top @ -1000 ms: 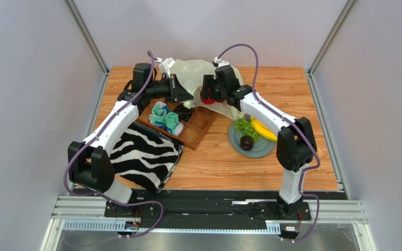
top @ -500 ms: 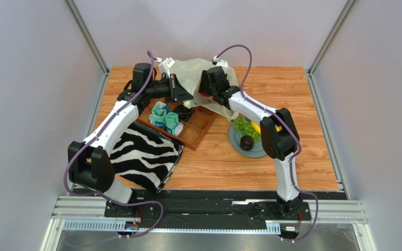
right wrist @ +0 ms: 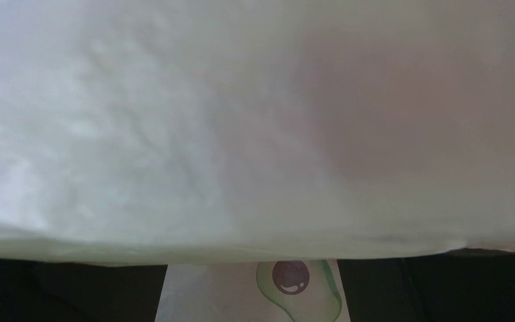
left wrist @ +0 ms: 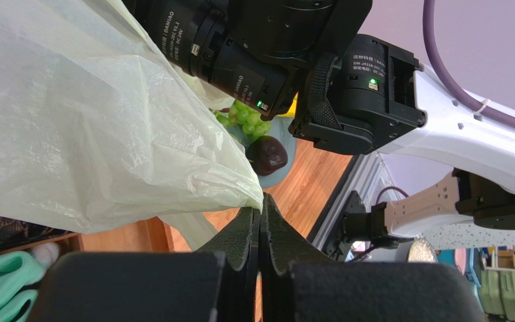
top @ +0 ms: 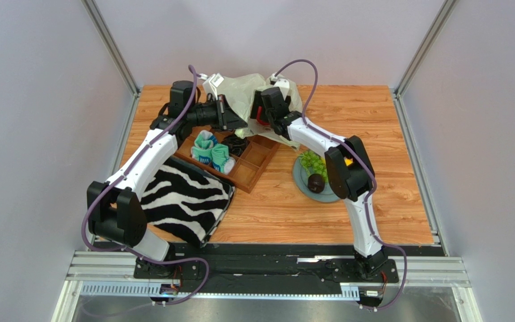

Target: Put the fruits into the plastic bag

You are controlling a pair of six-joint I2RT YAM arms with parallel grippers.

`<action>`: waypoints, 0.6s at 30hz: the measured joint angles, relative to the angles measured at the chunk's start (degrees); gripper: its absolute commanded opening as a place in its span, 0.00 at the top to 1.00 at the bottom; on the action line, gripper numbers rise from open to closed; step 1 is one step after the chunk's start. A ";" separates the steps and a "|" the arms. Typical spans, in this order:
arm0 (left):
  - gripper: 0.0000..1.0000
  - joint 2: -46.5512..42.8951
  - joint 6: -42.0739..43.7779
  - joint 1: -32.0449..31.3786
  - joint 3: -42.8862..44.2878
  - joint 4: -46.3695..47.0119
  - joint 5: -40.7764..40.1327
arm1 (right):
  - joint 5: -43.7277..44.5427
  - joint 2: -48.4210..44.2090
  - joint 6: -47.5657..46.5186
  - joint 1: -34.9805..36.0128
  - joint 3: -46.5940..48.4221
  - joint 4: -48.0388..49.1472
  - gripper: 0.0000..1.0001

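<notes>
The right arm has pushed on toward the far edge of the worktop, and its elbow has swung left. It now covers the banana we could see a second ago. The right gripper [top: 258,113] has gone into the mouth of the plastic bag [top: 240,90], which sits at the middle of the far edge. The red fruit [top: 260,118] that was in plain sight between its fingers is down to a sliver of red at the opening.

From the right wrist we get only crinkled film and a pinkish blur behind it, so we cannot tell whether those fingers have let go. We'd judge this as the drop itself: fruit at the bag, release not confirmed.

The left gripper [left wrist: 261,208] hasn't budged, clenched tight on the bag's edge and holding the mouth up.

Waiting right of centre on the grey plate [top: 296,176] are the green grapes [top: 312,161] and the dark fruit [top: 316,182]. So there's more to carry.

As for writing, the left wrist view shows "DAMIAO" in white on the right arm's black motor housing [left wrist: 240,47]. The smaller lines beside it are too fine for us to read. The bag carries an avocado print [right wrist: 298,288] and no words that we can see.
</notes>
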 measured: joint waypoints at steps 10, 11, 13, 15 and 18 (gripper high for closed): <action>1.00 0.00 0.00 0.00 0.00 0.02 0.02 | -1.62 -1.66 -1.81 0.00 -2.08 0.96 0.14; 1.00 0.00 0.02 0.00 0.00 0.02 0.02 | -2.32 -2.89 -2.08 0.00 -3.61 1.33 0.15; 1.00 0.00 0.04 0.09 0.00 0.02 0.00 | -4.09 -6.05 -2.47 0.00 -7.28 2.34 0.15; 1.00 0.00 0.04 0.33 0.00 0.04 -0.04 | -5.79 -10.10 -3.02 0.00 -10.97 3.10 0.16; 1.00 -0.02 0.02 0.72 0.00 0.07 -0.07 | -8.20 -17.16 -4.09 0.00 -16.04 4.48 0.16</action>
